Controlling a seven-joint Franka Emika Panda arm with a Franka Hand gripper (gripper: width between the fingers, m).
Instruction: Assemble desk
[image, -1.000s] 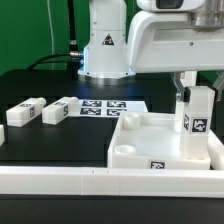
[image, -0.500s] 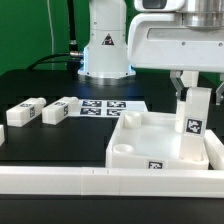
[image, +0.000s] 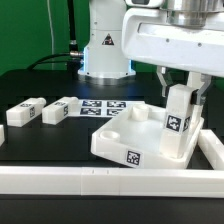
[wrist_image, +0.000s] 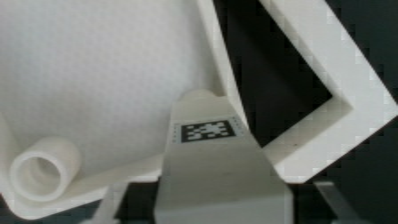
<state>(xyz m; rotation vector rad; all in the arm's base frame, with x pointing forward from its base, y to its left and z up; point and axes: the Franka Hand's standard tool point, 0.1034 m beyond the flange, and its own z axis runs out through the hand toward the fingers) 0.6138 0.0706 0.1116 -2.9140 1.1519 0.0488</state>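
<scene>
The white tabletop lies turned at an angle on the black table, one corner toward the front rail. A white leg with a tag stands upright in its corner on the exterior view's right. My gripper is shut on the top of this leg. In the wrist view the leg runs out from between my fingers over the tabletop, beside a round corner socket. Two loose legs lie at the exterior view's left. A fourth leg is partly in view at the far left edge.
The marker board lies behind the tabletop near the robot base. The white border rail runs along the front and up the exterior view's right side, close to the tabletop; it also shows in the wrist view.
The tabletop has turned about its vertical axis and shifted toward the exterior view's left. My gripper and the held leg have moved left with it and twisted.
</scene>
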